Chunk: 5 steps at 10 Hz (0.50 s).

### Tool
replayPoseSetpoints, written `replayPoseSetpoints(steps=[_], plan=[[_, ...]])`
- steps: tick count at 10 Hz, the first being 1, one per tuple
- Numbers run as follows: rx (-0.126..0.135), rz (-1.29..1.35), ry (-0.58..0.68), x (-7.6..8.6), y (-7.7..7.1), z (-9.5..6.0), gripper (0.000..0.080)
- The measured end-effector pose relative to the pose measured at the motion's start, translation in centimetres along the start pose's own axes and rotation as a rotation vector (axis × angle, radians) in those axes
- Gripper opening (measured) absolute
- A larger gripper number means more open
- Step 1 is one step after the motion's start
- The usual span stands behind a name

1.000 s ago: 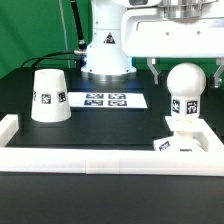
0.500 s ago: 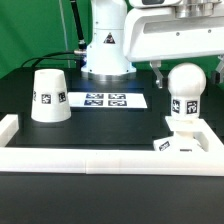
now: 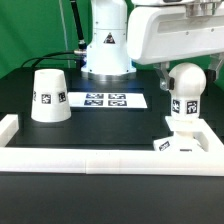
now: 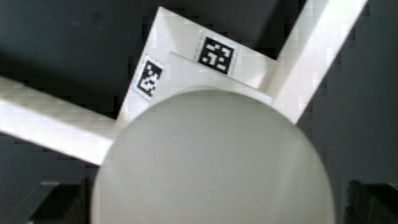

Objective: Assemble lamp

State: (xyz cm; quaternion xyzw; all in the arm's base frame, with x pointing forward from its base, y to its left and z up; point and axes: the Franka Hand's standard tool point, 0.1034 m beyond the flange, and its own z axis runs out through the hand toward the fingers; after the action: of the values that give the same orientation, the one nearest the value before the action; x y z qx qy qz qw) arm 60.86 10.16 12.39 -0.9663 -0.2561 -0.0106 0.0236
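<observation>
The round-topped bulb (image 3: 185,95) stands upright on the flat square base (image 3: 190,143) at the exterior view's right, just behind the rail. My gripper (image 3: 188,72) is open and sits over the bulb's top, one finger (image 3: 165,75) on each side of its dome. In the wrist view the bulb (image 4: 214,150) fills the space between my dark fingertips (image 4: 63,200), and the tagged base (image 4: 187,62) shows beyond it. The truncated-cone shade (image 3: 48,95) stands alone at the exterior view's left.
The marker board (image 3: 105,100) lies flat in the middle, in front of the robot's pedestal (image 3: 105,50). A long white rail (image 3: 100,158) runs along the front with raised ends at both sides; it also shows in the wrist view (image 4: 54,110).
My gripper has turned in place, and its fingers still straddle the bulb's top. Bulb, base and shade have not moved.
</observation>
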Motion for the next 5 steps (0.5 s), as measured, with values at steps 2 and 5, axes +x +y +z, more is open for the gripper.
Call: replayPoseSetpoints(steps=[2, 5], plan=[[-0.006, -0.12, -0.004, -0.09, 0.22, -0.03, 0.0699], [-0.029, -0.245, -0.022, -0.25, 0.44, 0.02, 0.0699]])
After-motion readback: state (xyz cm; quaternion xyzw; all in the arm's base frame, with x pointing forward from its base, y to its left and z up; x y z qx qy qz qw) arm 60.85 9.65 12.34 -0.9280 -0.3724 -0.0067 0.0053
